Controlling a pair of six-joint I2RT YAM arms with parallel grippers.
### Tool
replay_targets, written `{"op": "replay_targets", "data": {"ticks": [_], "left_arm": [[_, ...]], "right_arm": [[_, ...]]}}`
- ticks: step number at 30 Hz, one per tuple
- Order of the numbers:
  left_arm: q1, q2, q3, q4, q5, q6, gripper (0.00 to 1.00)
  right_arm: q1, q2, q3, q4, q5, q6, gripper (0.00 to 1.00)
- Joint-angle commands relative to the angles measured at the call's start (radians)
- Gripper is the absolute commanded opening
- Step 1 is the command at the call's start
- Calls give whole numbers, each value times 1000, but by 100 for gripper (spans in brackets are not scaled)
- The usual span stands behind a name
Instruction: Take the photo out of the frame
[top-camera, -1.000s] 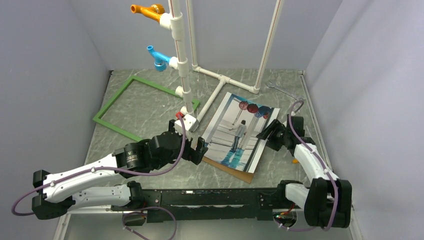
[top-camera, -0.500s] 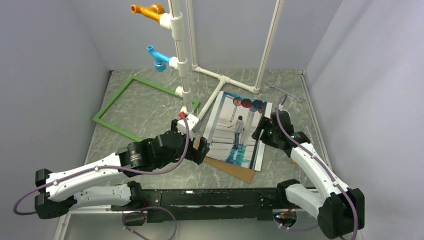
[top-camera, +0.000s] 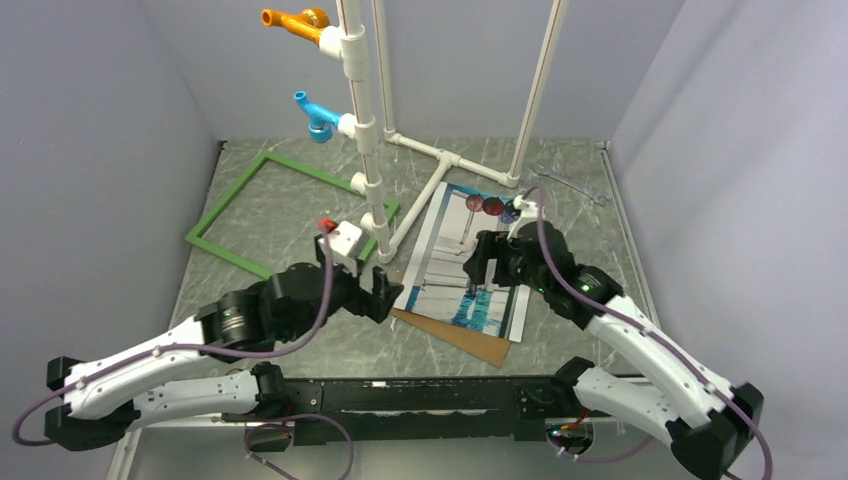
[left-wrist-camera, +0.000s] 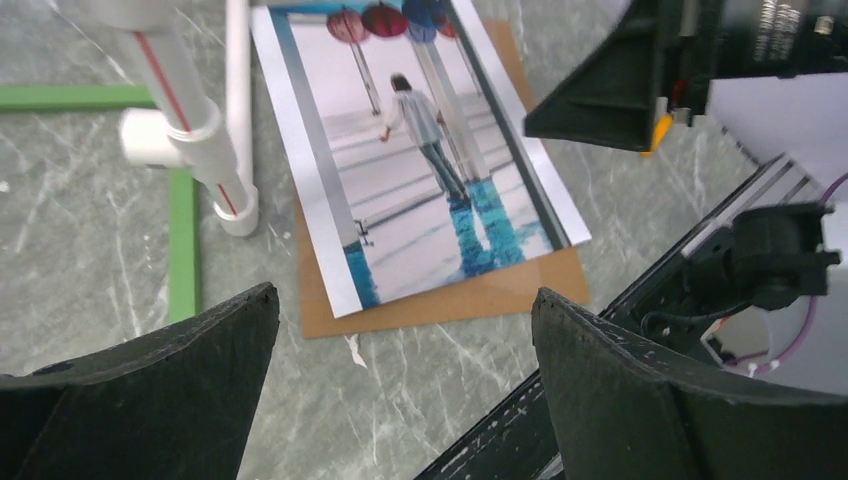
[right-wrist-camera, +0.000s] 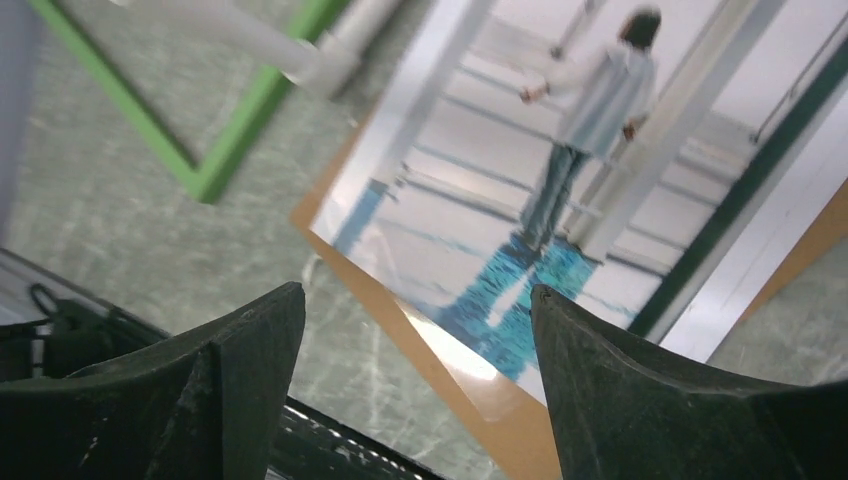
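Note:
The photo (top-camera: 440, 268) lies face up on a brown backing board (top-camera: 470, 340), right of centre on the table. The green frame (top-camera: 225, 197) lies apart at the back left, with only table showing inside its rails. My right gripper (top-camera: 483, 266) hovers open over the photo's middle, holding nothing. In the right wrist view the photo (right-wrist-camera: 560, 180) and the board (right-wrist-camera: 490, 400) lie below my right gripper (right-wrist-camera: 418, 292). My left gripper (top-camera: 385, 293) is open and empty above the table beside the board's near left corner. In the left wrist view my left gripper (left-wrist-camera: 405, 293) looks down on the photo (left-wrist-camera: 420, 160), board (left-wrist-camera: 450, 300) and frame (left-wrist-camera: 182, 245).
A white pipe stand (top-camera: 440, 170) rises behind the photo, with orange (top-camera: 290, 20) and blue (top-camera: 315, 115) fittings on its post. One pipe foot (left-wrist-camera: 235, 200) rests by the photo's left edge. A metal wrench (top-camera: 570, 183) lies at the back right. Grey walls close three sides.
My right gripper let go of the photo's right edge, swung left over the print and opened wider. The photo turned and settled on the board. My left gripper rose a little.

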Motion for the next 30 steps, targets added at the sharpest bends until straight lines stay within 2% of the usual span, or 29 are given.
{"op": "replay_targets", "data": {"ticks": [1,7,13,23,30], "left_arm": [[5,-134,23,-6,-93,-2,99],[5,-353,60,-27,-213,70,99],[5,-540,132,-75,-277,163,99],[5,-722,222,-193,-295,184,99],[4,-756,227,-228,-287,165,99]], "right_arm": [[10,-139,113,9,9,-52,85],[9,-292,244,-57,53,-105,93],[10,-446,313,-120,189,-159,100],[9,-632,366,-162,341,-228,100],[9,-666,348,-169,369,-193,100]]}}
